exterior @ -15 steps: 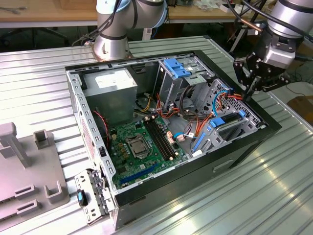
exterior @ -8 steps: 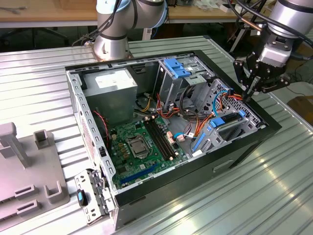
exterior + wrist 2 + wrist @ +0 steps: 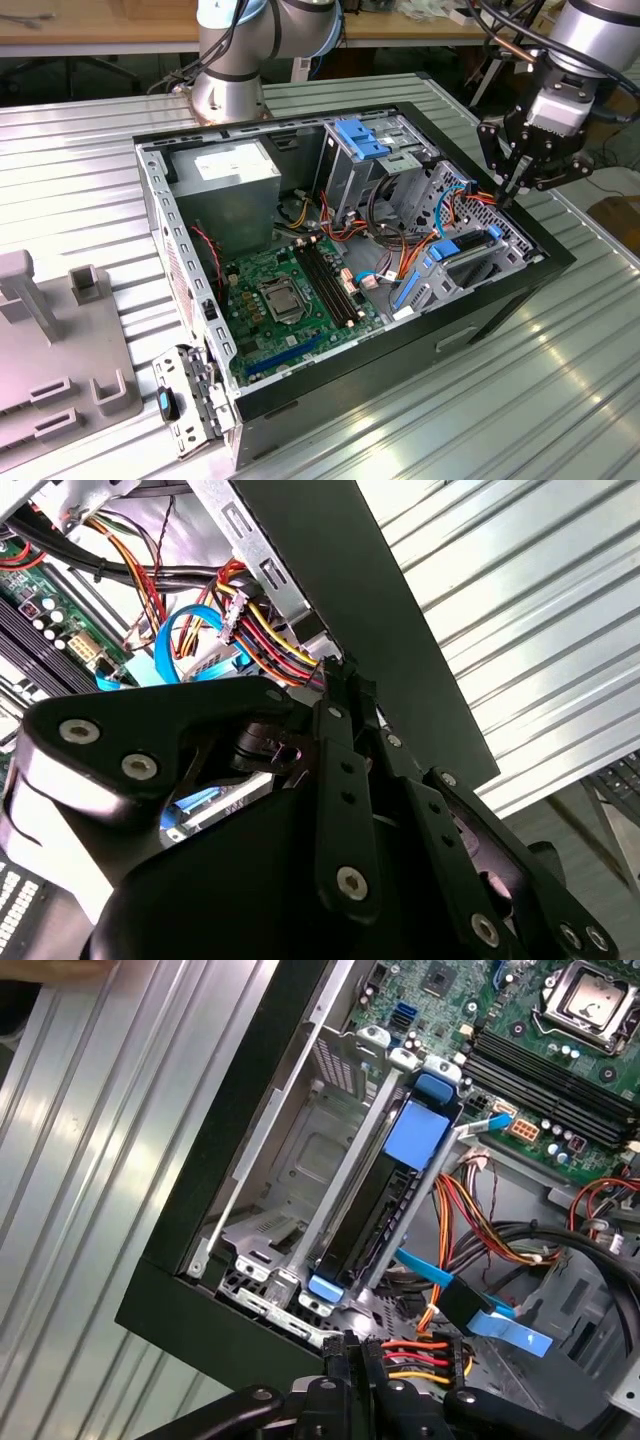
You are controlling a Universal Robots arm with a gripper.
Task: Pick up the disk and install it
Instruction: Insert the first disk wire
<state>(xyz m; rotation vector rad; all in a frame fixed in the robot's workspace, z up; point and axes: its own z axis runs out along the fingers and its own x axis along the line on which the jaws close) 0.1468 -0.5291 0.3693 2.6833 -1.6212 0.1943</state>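
Observation:
The disk [image 3: 362, 1232] stands on edge in a bay of the lower drive cage, its blue carrier rail [image 3: 417, 1133] showing along its edge. In the exterior view the disk [image 3: 470, 255] lies at the case's near right corner. My gripper [image 3: 508, 190] hangs just above the case's right rim, beside that cage. Its fingers [image 3: 350, 1345] are shut on a bundle of red, orange and yellow power wires [image 3: 415, 1358] that runs straight into the tips. In the second wrist view the wires [image 3: 280, 650] end at the gripper [image 3: 345, 680].
The open computer case [image 3: 545, 265] lies on a ribbed metal table [image 3: 560, 400]. A fixed blue bracket [image 3: 360, 138] tops the tall drive cage. Blue data cables [image 3: 470, 1315] loop near the disk. The motherboard [image 3: 290, 300] covers the near left part of the case floor. Grey fixtures [image 3: 60, 340] stand at the exterior view's left.

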